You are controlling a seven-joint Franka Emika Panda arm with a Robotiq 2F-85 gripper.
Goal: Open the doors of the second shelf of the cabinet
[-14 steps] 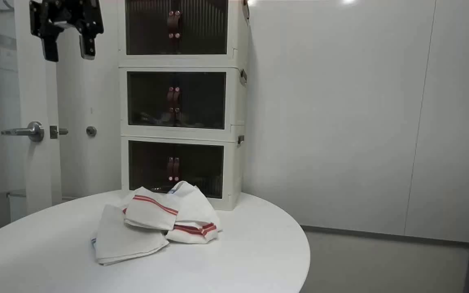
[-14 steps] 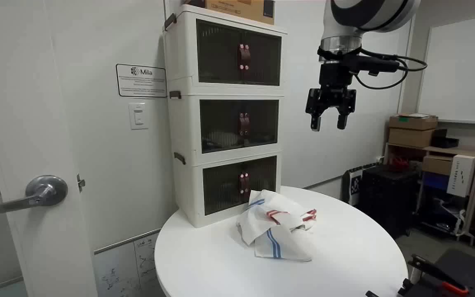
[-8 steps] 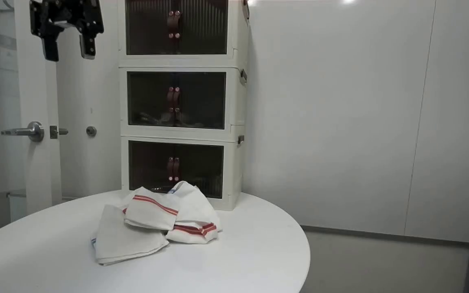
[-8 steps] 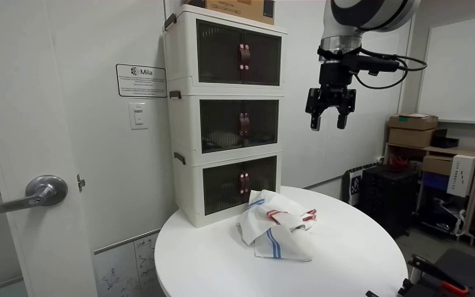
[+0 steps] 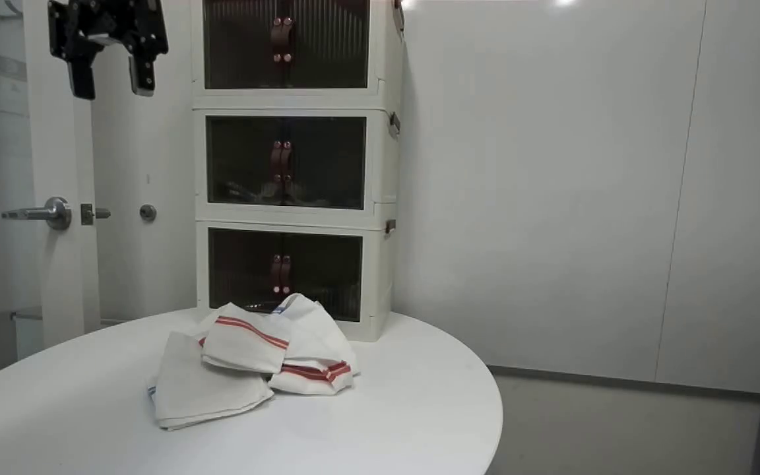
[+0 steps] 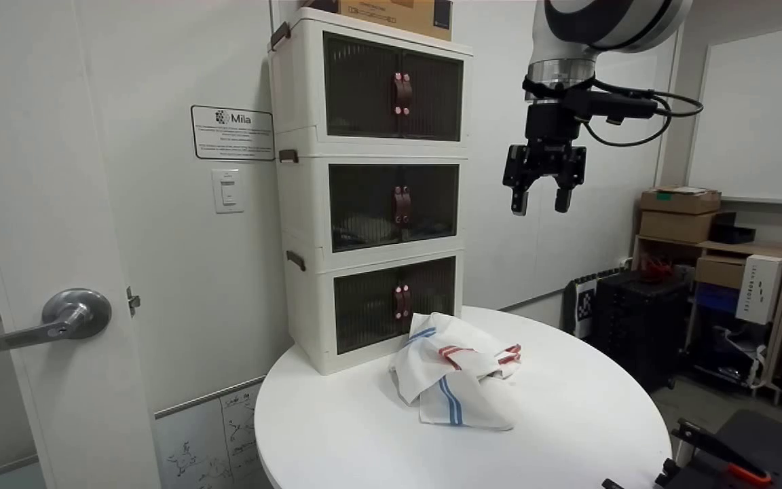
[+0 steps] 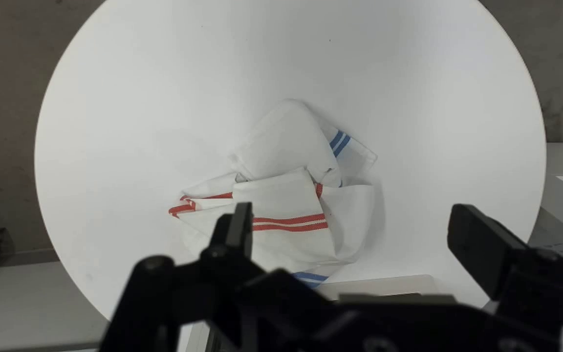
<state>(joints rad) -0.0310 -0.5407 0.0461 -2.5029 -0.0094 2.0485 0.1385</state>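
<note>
While the cabinet point(image 6: 304, 210) stands upright, its middle doors point(image 6: 367, 204) are closed. The gripper point(image 6: 541, 204), spread wide and empty, hangs well apart; approaching askew, it could miss the slim handles point(image 6: 398, 205) or pull only one.

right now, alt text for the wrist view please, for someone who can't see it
The robot's dark fingers stand open above a round white table, where crumpled white cloth with red and blue stripes lies. Part of the cabinet shows near the bottom.
</note>
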